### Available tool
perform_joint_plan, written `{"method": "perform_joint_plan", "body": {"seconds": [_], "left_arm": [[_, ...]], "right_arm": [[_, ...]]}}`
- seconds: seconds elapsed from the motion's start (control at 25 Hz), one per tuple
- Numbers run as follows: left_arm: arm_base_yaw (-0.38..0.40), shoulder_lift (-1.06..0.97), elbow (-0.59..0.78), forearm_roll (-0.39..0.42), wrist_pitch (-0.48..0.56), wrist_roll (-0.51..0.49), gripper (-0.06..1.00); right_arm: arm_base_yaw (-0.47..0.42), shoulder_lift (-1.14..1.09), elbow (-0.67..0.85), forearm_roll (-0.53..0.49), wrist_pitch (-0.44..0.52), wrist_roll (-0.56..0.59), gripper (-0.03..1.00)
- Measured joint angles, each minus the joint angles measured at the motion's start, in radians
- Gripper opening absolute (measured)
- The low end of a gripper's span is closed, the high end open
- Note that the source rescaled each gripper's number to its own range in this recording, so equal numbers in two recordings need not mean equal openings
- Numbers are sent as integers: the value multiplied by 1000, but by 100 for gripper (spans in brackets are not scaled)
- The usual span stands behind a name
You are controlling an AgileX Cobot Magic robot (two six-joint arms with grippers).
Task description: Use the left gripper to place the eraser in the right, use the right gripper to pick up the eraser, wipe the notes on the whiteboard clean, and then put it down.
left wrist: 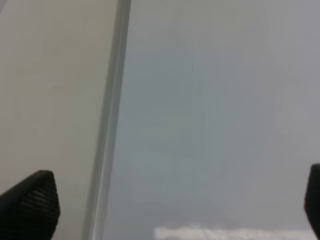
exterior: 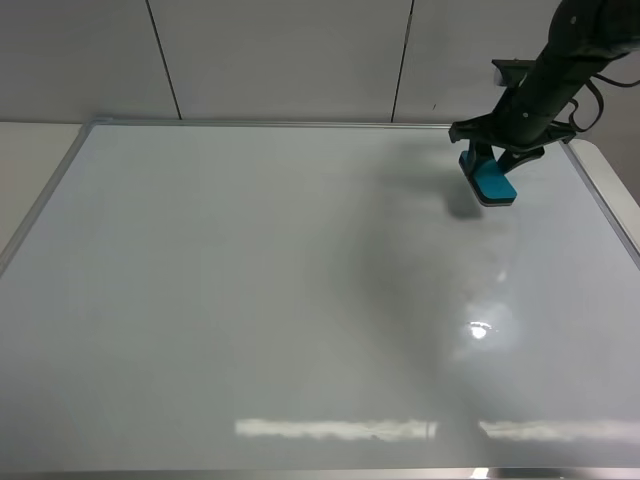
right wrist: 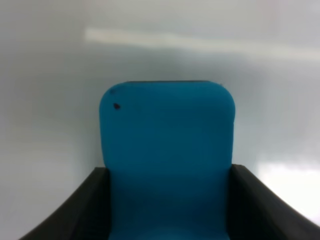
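the large glossy white whiteboard with a thin silver metal frame (exterior: 300, 300) fills most of the exterior high view; its surface shows only glare streaks and a soft shadow, no marker scribble visible in any view.

the right gripper (exterior: 492, 160), black on an all-black jointed arm, reaches down over the far right corner of the board. its fingers are closed on the small oblong teal-blue eraser with rounded ends (exterior: 491, 181), one black finger (right wrist: 75, 210) on each long side in the right wrist view (right wrist: 167, 150). the eraser is tilted, its free end pointing toward the near right. a dark shadow lies just beside it on the board; whether the felt touches the surface, cannot tell.

the left gripper (left wrist: 170, 205) does not appear in the exterior high view. in the left wrist view its black fingertips (left wrist: 30, 202) sit wide apart at opposite frame edges, nothing between them, over the board's silver frame strip (left wrist: 111, 125).
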Motion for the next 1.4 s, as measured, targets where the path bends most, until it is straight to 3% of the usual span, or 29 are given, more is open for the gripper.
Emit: {"method": "perform_joint_plan", "body": {"seconds": [0.32,0.56,0.72,1.04,1.08,1.16,1.2,1.28,1.4], "left_arm": [[0,0,0,0,0,2,100],[0,0,0,0,0,2,100],[0,0,0,0,0,3,100],[0,0,0,0,0,3,100],[0,0,0,0,0,3,100],[0,0,0,0,0,3,100],[0,0,0,0,0,2,100],[0,0,0,0,0,2,100],[0,0,0,0,0,2,100]], "right_arm": [[-12,-329,463,-6,-201,0,6],[-13,-452,732,-91,-345,79,6],[-13,-473,786,-128,-399,128,6],[-13,-462,790,-154,-401,128,8],[-13,-458,790,-154,-399,128,21],[-13,-448,790,-154,-399,130,66],[-13,-446,790,-154,-399,133,78],[-13,-445,790,-154,-399,137,93],[-13,-445,790,-154,-399,140,98]]}}
